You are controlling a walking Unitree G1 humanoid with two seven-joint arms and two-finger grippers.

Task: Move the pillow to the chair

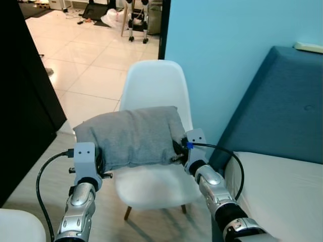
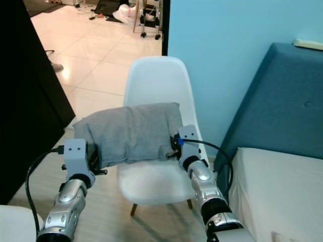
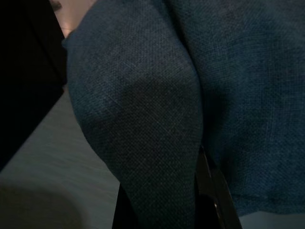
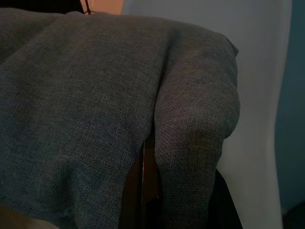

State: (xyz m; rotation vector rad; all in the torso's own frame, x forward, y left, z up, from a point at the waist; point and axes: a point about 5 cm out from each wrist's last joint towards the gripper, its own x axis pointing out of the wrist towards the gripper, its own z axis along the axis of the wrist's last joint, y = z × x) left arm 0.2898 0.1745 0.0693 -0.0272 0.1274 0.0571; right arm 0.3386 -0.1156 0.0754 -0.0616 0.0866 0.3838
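The grey pillow [image 1: 132, 136] hangs above the white chair [image 1: 156, 85] seat, left tool [image 1: 101, 162] and right tool [image 1: 177, 150] clamped on its ends; fingertips seem buried in cloth, beside a bed [image 1: 282, 181]

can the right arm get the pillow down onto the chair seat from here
Probably yes. The right gripper and left gripper each pinch an end of the grey pillow, held in front of the white chair. The seat below looks bare, so nothing seems to block lowering it.
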